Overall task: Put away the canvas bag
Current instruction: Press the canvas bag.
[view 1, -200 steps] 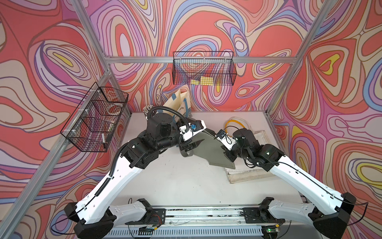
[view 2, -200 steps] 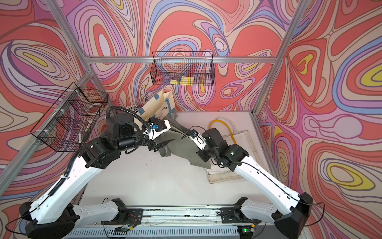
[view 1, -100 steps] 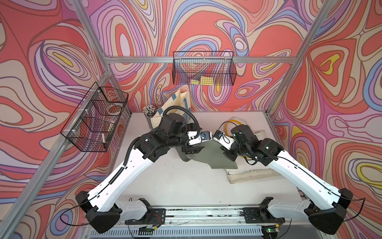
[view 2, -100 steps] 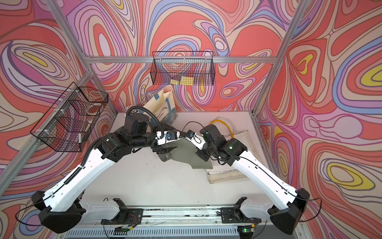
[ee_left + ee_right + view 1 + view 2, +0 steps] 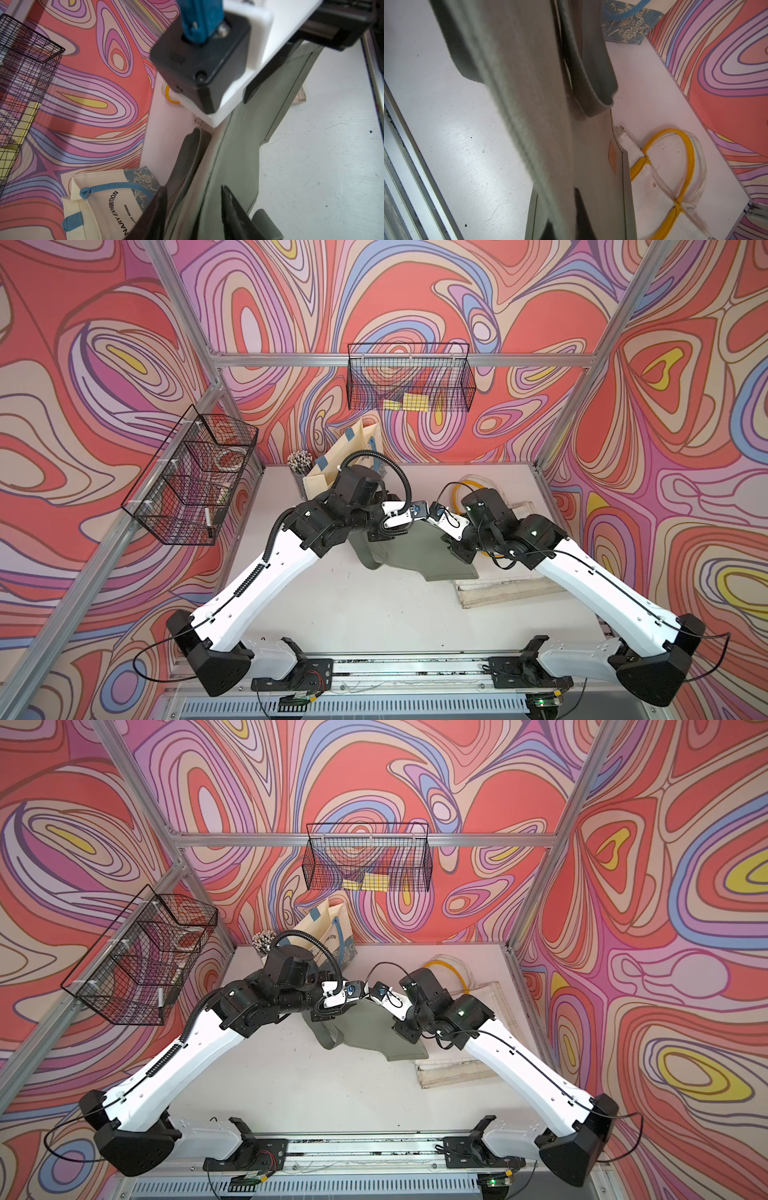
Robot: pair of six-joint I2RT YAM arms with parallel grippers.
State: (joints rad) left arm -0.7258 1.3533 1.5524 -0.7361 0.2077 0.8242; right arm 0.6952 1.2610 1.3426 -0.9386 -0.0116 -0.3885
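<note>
Back wall's wire basket (image 5: 361, 377) holds yellow pads (image 5: 411, 402); right hand (image 5: 459, 551) pinches canvas bag (image 5: 415, 547); left hand (image 5: 193, 207) straddles it, grip unclear.

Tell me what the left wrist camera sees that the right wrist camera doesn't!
Only the left wrist view shows the wire basket with yellow notes and the words printed on the cream bag. Only the right wrist view shows the tan label on the green bag. Both show the green bag, the cream bag, a yellow handle and the white table.
</note>
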